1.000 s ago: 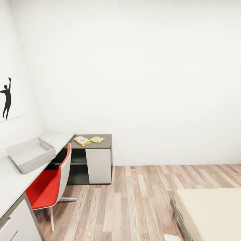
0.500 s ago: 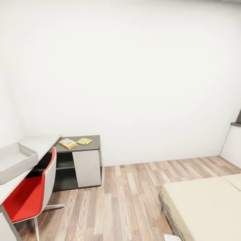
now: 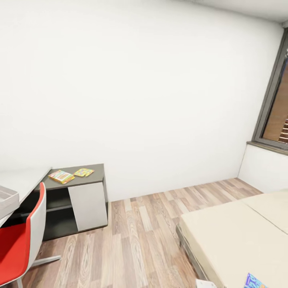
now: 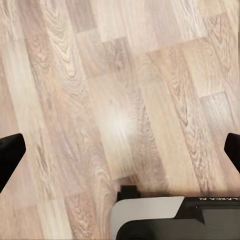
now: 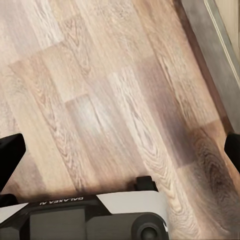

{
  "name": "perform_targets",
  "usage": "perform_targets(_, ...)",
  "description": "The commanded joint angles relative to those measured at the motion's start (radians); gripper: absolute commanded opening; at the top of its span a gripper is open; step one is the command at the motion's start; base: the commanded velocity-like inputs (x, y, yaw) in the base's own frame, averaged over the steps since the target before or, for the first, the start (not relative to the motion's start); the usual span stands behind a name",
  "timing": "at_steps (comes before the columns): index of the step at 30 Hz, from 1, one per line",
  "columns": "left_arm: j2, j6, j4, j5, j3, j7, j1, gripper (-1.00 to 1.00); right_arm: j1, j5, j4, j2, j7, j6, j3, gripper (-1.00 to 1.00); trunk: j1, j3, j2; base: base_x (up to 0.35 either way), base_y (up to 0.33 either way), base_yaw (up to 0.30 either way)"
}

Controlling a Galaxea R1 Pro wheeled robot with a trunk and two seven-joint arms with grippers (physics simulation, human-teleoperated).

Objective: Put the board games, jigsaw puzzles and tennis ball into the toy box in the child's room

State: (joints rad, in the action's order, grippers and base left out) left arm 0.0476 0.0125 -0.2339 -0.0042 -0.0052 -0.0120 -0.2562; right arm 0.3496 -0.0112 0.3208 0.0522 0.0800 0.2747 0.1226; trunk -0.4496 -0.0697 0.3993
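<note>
In the left wrist view the left claw (image 4: 120, 150) is hanging over bare wood floor (image 4: 115, 90), its two dark fingertips (image 4: 10, 155) sitting at opposite edges of the picture, so the claw is spread wide and gripping nothing. The right claw (image 5: 120, 150) is doing the same in the right wrist view: fingertips (image 5: 10, 157) far apart, nothing between them, plank floor below and the grey bed frame (image 5: 210, 55) running along one side.

From the head camera, two colourful flat boxes (image 3: 61, 176) and (image 3: 84, 172), probably puzzles or a game, are lying side by side on the dark bench (image 3: 94, 176) at far left. The toy box (image 3: 7, 199) is peeking in at the left edge on the white bench (image 3: 24, 180), behind the red chair (image 3: 20, 240). On the bed (image 3: 236, 232) at near right, a corner of a blue board game (image 3: 255, 281) is showing at the bottom edge.
</note>
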Motion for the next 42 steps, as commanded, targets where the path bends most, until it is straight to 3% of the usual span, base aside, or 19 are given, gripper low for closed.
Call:
perform_targets(1, 0.000, 0.000, -0.001, 0.000, -0.001, -0.001, 0.000, 1.00, 0.000, -0.002, 0.002, 0.001, 0.003, 0.003, 0.005, 1.00, 0.000, 0.000, 0.001, 0.000, 0.251, -0.286)
perform_targets(42, 0.001, -0.009, -0.001, 0.000, -0.001, -0.001, 0.002, 1.00, 0.000, -0.003, 0.001, -0.008, 0.003, 0.002, 0.006, 1.00, 0.000, 0.000, 0.001, 0.014, 0.104, -0.287)
